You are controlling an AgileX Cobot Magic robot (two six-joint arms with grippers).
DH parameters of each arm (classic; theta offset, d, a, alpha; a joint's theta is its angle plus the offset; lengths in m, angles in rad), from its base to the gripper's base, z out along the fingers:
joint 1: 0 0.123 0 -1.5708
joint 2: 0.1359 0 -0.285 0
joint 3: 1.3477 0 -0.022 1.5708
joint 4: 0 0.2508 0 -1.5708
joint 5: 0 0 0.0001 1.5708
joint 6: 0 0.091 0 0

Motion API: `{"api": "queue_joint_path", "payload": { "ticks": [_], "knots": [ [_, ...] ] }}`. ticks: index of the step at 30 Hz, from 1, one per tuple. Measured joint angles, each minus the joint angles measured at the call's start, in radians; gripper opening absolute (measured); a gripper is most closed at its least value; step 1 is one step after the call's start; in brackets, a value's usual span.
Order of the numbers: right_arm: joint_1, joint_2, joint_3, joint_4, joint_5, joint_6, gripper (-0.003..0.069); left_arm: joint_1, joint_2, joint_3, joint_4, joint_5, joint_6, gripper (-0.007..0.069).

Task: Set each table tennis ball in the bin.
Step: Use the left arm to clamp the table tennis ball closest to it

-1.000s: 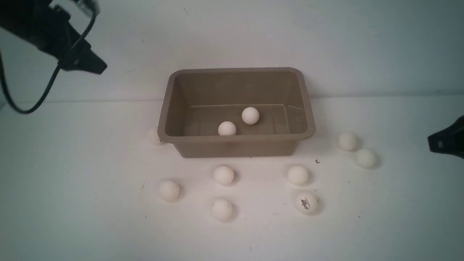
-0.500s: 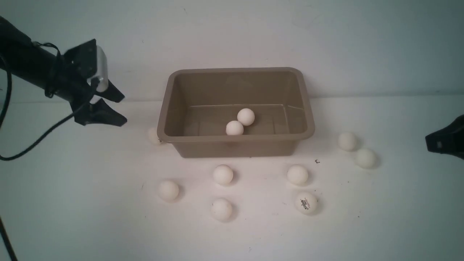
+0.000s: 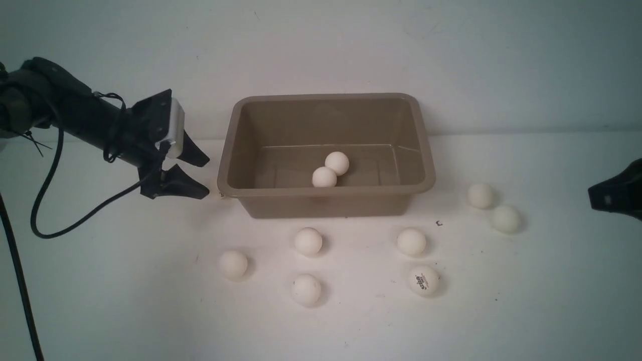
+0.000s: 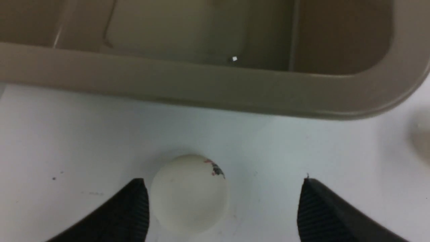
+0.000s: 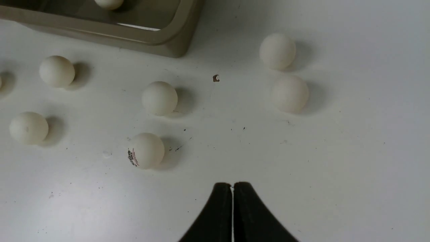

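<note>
Two small matte white table tennis balls have come to rest touching inside the rectangular taupe-brown plastic bin. The left claw has been brought down, spread, about a logo-marked ball at the bin's eight o'clock; closing is judged next. The right claw is pressed together.

Front view: raised, centred, facing forward and down over white surface to wall. Left wrist: very near, low, on bin rim. Right wrist: higher, looking down; shares bin corner and printed ball with front view.
</note>
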Motion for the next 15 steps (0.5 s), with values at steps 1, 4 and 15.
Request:
{"api": "queue_joint_path", "payload": {
  "ticks": [1, 4, 15],
  "knots": [
    [0.0, 0.0, 0.0, 0.0, 0.003, 0.0, -0.0003, -0.003, 0.005, 0.0, 0.0, 0.0, 0.0, 0.0531],
    [0.0, 0.0, 0.0, 0.0, 0.006, 0.0, -0.0002, -0.006, 0.009, 0.0, 0.0, -0.001, 0.0, 0.0531],
    [0.0, 0.0, 0.0, 0.0, 0.006, -0.001, -0.0003, -0.007, 0.028, 0.0, -0.018, -0.055, 0.009, 0.0531]
  ]
}}
